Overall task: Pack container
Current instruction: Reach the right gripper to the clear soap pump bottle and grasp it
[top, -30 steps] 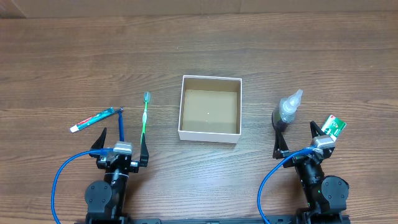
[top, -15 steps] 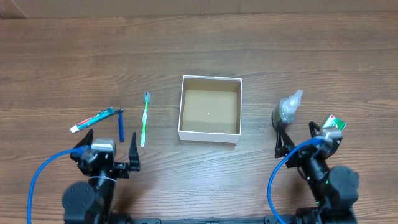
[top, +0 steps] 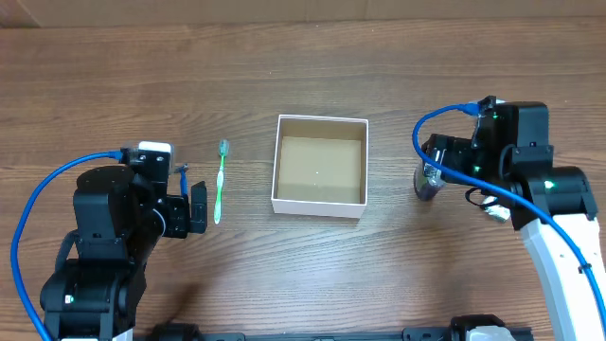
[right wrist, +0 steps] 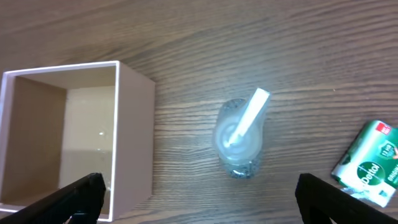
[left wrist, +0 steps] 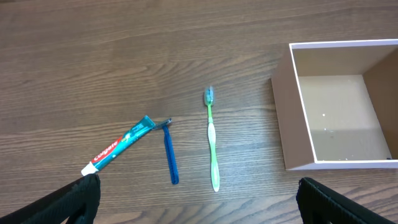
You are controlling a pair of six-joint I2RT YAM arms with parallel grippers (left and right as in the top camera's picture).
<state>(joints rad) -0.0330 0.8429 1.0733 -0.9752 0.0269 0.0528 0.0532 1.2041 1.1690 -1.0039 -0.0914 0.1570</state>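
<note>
The container (top: 317, 207), a square white box with a brown inside, stands empty mid-table; its wall also shows in the left wrist view (left wrist: 283, 124) and the right wrist view (right wrist: 134, 137). A green toothbrush (top: 220, 185) lies left of it, also seen in the left wrist view (left wrist: 212, 140), beside a blue razor (left wrist: 169, 155) and a toothpaste tube (left wrist: 118, 146). My left gripper (left wrist: 199, 211) is open and empty, high above these. My right gripper (right wrist: 202, 205) is open and empty, high above a clear bottle (right wrist: 241, 134) right of the container.
A green Dettol packet (right wrist: 367, 165) lies right of the bottle. In the overhead view my left arm (top: 123, 213) hides the toothpaste, and my right arm (top: 516, 161) hides most of the packet and part of the bottle (top: 428, 182).
Both arms have risen from the table's front edge and swung forward: the left over the toothpaste and razor, the right over the bottle. Objects have not moved.
</note>
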